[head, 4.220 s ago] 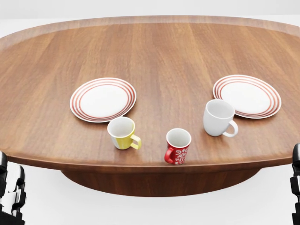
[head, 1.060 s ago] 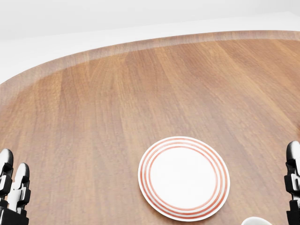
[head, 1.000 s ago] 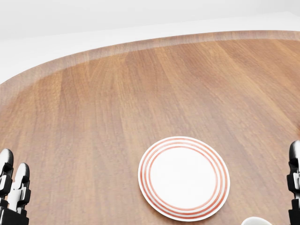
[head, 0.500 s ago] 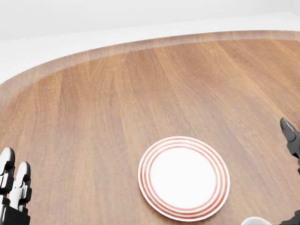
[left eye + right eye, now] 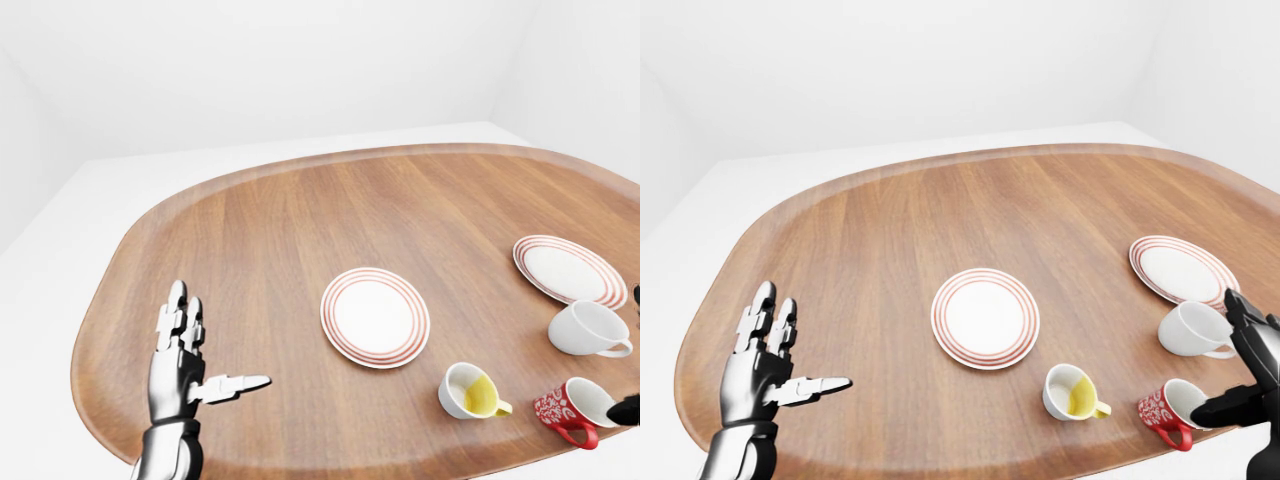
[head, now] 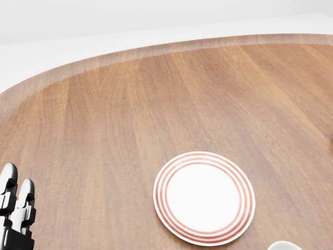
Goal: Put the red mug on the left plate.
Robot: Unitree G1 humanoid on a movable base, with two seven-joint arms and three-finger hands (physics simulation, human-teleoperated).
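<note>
A: Right hand (image 5: 1243,385), state?
B: Lower right edge of the right-eye view, dark, fingers spread wide. One finger rises beside the white mug, the thumb points at the rim of the red mug (image 5: 1169,410). It grips nothing. Whether the thumb tip touches the rim I cannot tell.

A: Red mug, position?
B: Lower right of the right-eye view, near the worktop's (image 5: 900,220) bottom edge. Standing upright, mouth up, handle low. White pattern on the red wall.

A: Neighbouring items?
B: Yellow mug (image 5: 1070,392), just left of the red mug, upright, yellow inside, handle to the right. White mug (image 5: 1189,329), above the red mug, also upright, mouth up.

A: Plates?
B: Two, white with red rings. Left plate (image 5: 984,317) at centre frame, bare, well apart from the red mug, up and left of the yellow mug. Right plate (image 5: 1181,270) at upper right, just above the white mug.

A: Left hand (image 5: 772,368)?
B: Lower left of the right-eye view, silver, over the worktop's left rim. Fingers upright, thumb out to the right: spread, holding nothing.

A: Worktop?
B: Oval, brown wood grain, raised lip, white surroundings.
</note>
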